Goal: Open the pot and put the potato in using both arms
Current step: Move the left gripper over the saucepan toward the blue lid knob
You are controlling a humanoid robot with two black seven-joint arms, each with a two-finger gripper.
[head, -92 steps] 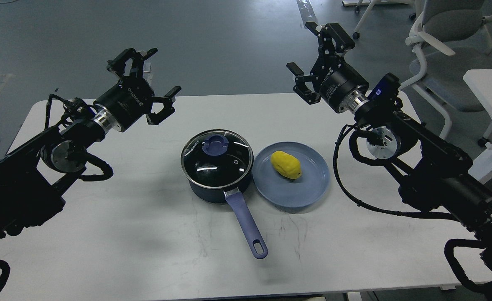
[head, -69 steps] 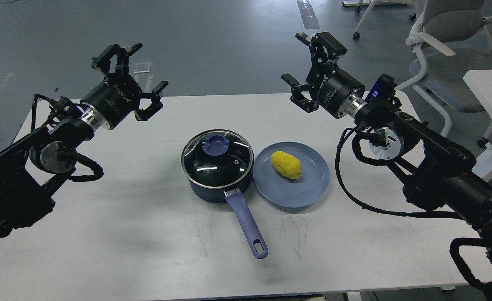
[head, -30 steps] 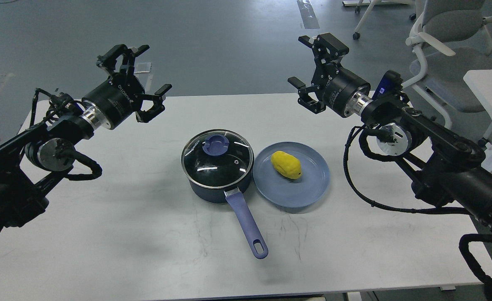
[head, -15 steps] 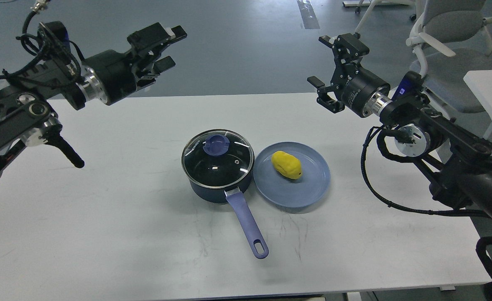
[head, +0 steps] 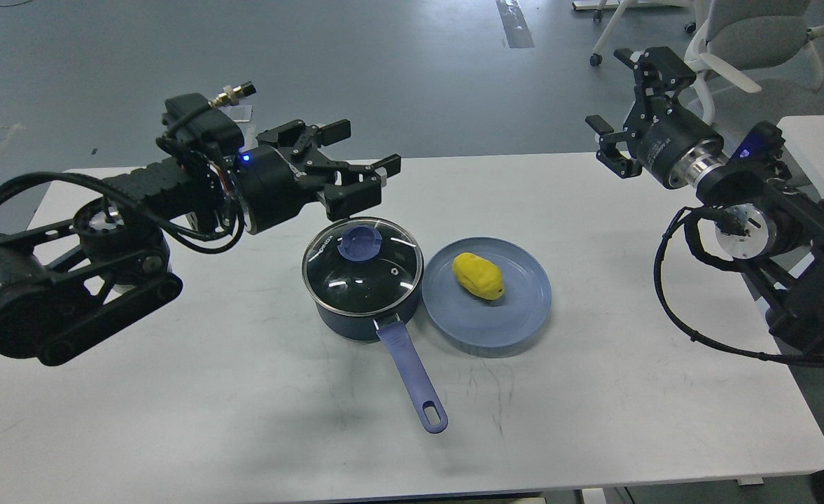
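Step in hand: the left gripper is approaching the lid knob to open the pot.
Left gripper: its fingers are spread wide and empty; it is hanging just behind and above the lid, not touching it.
Right gripper: the right gripper is standing wide and empty, high at the far right, well apart from the plate.
Pot: it is sitting in the middle of the table with the glass lid on; the long handle is pointing toward the robot.
Potato: the yellow potato is lying on the blue plate, which is touching or nearly touching the right side of the pot.
How to do it well: I think the left gripper needs to come down centred over the knob, with one finger on each side, and close only when the knob is between them. Lifting straight up is safer, so the pot is not sliding into the plate.
Risk: the knob looks low and round, so a shallow grip is probably slipping off.
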